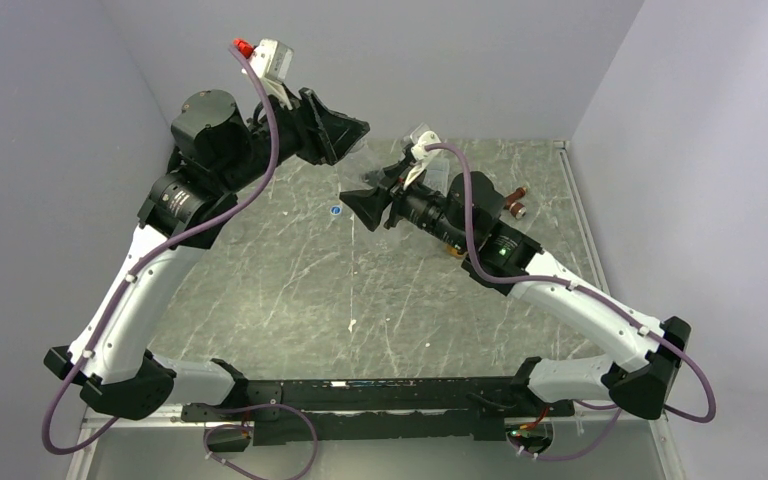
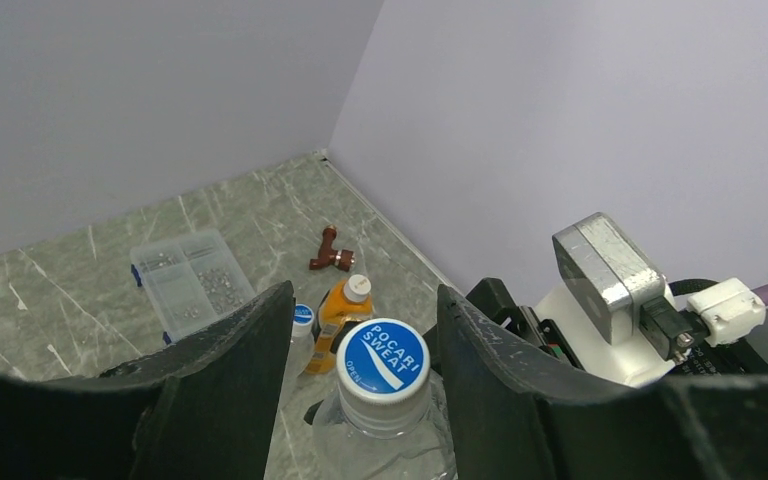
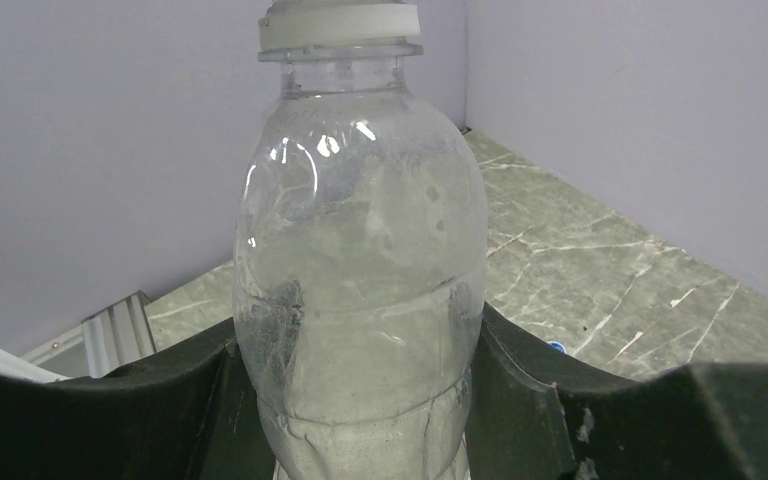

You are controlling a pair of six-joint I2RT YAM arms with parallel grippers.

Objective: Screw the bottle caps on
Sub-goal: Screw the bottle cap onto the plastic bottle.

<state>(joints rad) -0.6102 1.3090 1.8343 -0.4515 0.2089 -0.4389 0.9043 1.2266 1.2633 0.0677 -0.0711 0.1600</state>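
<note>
Black fingers point(image 3: 110, 410) of the right jaws fill the bottom of the right wrist view. They are clenched on the belly of a clear bottle point(image 3: 360, 260), which stands upright between them with both inner faces pressed to its wall. On its neck sits a blue cap point(image 2: 382, 362) with a white ribbed skirt and white lettering on top.

Seen from the left wrist, that cap lies between the fingers point(image 2: 225, 370) of the left jaws. These hang over it released: a gap shows on each side, and neither finger touches the cap.

From overhead, the two arms meet above the far middle of the grey marbled counter point(image 1: 290, 290). A loose blue cap point(image 1: 335, 211) lies on the counter just beside the right arm's fingertips.

Under the right arm, an orange bottle point(image 2: 337, 322) with a white top stands on the counter. Another small blue-topped cap point(image 2: 303, 316) sits just beside it, what it rests on mostly hidden. A brown pipe fitting point(image 2: 330, 252) lies beyond them, and a flat clear plastic box point(image 2: 185, 280) lies nearby.
</note>
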